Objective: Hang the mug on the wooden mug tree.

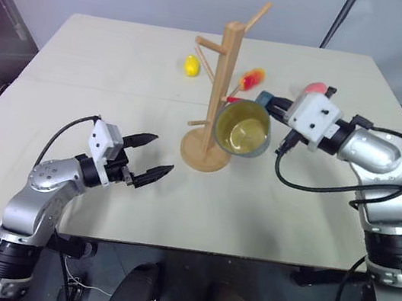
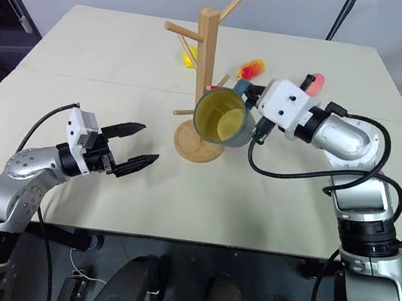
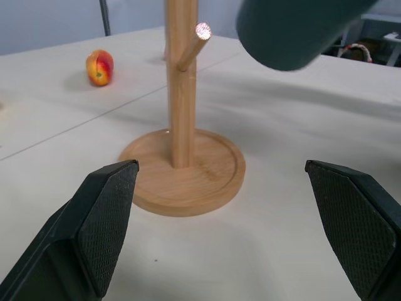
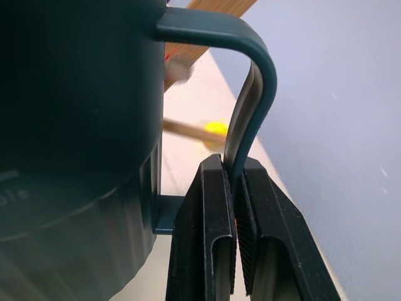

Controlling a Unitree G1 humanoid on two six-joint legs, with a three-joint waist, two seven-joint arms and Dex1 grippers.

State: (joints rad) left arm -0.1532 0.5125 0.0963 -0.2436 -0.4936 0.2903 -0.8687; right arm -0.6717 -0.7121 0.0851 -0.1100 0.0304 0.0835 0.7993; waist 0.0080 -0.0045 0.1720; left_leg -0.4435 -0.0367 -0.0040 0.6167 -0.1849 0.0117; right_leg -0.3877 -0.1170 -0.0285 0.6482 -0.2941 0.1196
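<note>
The teal-blue mug (image 1: 244, 131) hangs in the air, tipped on its side so its yellow inside faces me, just right of the wooden mug tree's (image 1: 223, 85) post and above its round base. My right gripper (image 4: 233, 168) is shut on the mug's loop handle (image 4: 254, 94), reaching in from the right. Lower and to the left of the tree, my left gripper (image 1: 155, 154) stands open and empty, pointing at the base (image 3: 188, 182). One low peg (image 3: 194, 44) juts out to the left of the post.
Behind the tree on the beige table (image 1: 122, 68) lie a yellow lemon (image 1: 192, 65) and a red-orange fruit (image 1: 253, 78); another reddish item (image 1: 316, 87) sits behind my right wrist. The table's front edge (image 1: 169, 249) runs close below my arms.
</note>
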